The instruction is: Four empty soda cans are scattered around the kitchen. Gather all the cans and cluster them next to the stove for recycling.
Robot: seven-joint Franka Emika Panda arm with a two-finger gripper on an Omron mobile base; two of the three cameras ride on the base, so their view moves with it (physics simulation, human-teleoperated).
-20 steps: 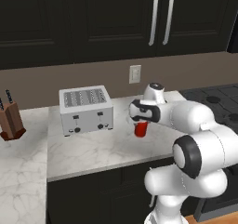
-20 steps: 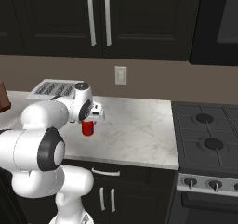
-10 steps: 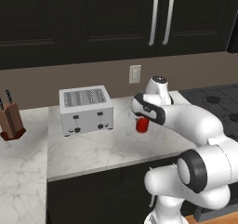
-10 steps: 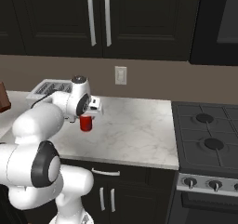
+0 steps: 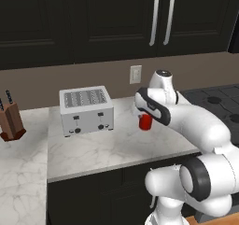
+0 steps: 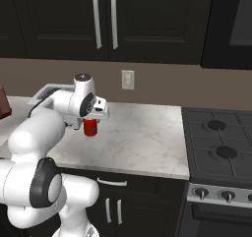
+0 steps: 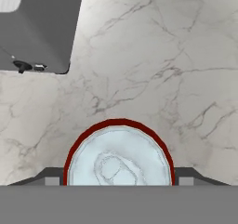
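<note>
The red soda can (image 7: 119, 154) sits upright between the fingers (image 7: 186, 174).

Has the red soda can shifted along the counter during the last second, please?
No. The red soda can, held in the gripper, has moved higher above the counter, in both base views.

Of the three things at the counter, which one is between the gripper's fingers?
The red soda can, clamped directly under the gripper. The toaster and the knife block stand apart from it, untouched.
</note>
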